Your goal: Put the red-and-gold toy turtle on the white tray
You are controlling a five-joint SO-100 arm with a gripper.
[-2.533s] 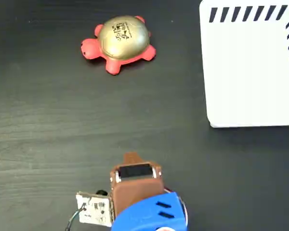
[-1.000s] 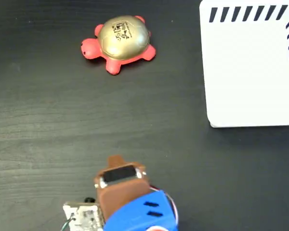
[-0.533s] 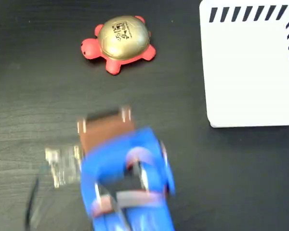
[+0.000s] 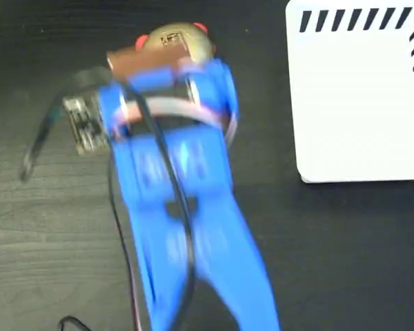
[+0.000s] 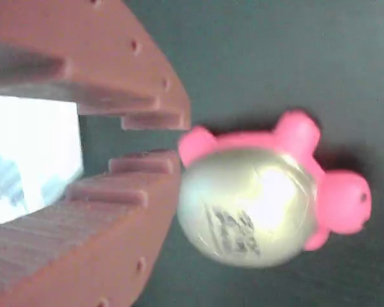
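Note:
The red-and-gold toy turtle point(image 5: 253, 208) lies on the dark table, its head pointing right in the wrist view. My gripper point(image 5: 169, 139) hovers just left of its shell. The brown jaws stand a narrow gap apart with nothing between them. The turtle is outside that gap, beside the tips. In the fixed view my blue arm point(image 4: 186, 207) reaches up the picture and covers most of the turtle point(image 4: 176, 36); only the top of the gold shell and bits of red show. The white tray point(image 4: 359, 103), with dark-blue stripes on its edges, lies at the upper right, well apart from both.
A small circuit board point(image 4: 83, 123) and black cables point(image 4: 41, 138) hang off the arm's left side. The dark wood-grain table point(image 4: 48, 227) stretches between the turtle and the tray. The tray shows as a white patch point(image 5: 32, 147) behind the fingers in the wrist view.
The arm has swung up from the bottom edge of the fixed view to the turtle and now hides most of it. The turtle and the tray have not moved.

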